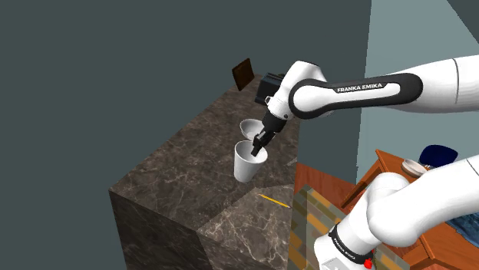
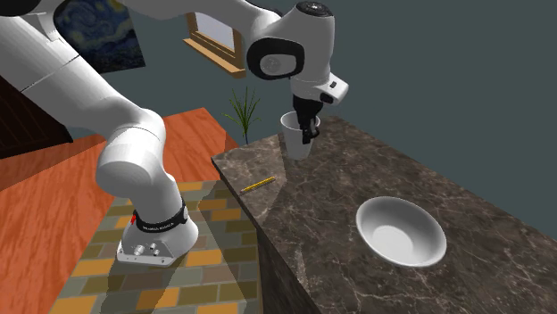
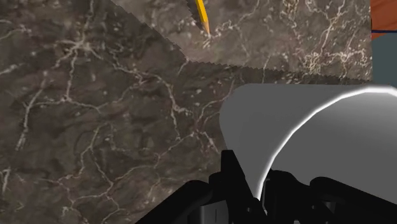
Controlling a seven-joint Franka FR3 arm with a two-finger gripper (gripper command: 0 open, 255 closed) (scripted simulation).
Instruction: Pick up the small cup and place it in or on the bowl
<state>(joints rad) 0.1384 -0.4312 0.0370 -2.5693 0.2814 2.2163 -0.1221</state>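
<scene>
Shoulder view: the dark marble tabletop [image 1: 176,176] ran across the frame, the biggest thing there. The white arm [image 1: 368,90] reached in from 3 o'clock over its near end. A white bowl [image 2: 400,234] sat upright and empty on the tabletop. In the second exterior view it lay at 4 o'clock from the small cup [image 2: 295,143], well apart. The small cup was white, upright, mouth up, near the tabletop's corner. The end effector [image 2: 310,125] came down at the cup's rim and was clamped on the small cup. The wrist view showed one black finger [image 3: 232,175] outside the wall and the other inside, with the wall pinched between. Could not tell whether the base had left the tabletop. A yellow pencil [image 2: 258,184] lay at 7 o'clock from the cup by the edge, not part of the job.

Progress, judged: grasp made, roughly the first third. Left to do: lift clear, carry toward 4 o'clock over the bowl, lower, release. The rim pinch was off-centre, so the cup might swing or slip in transit.
</scene>
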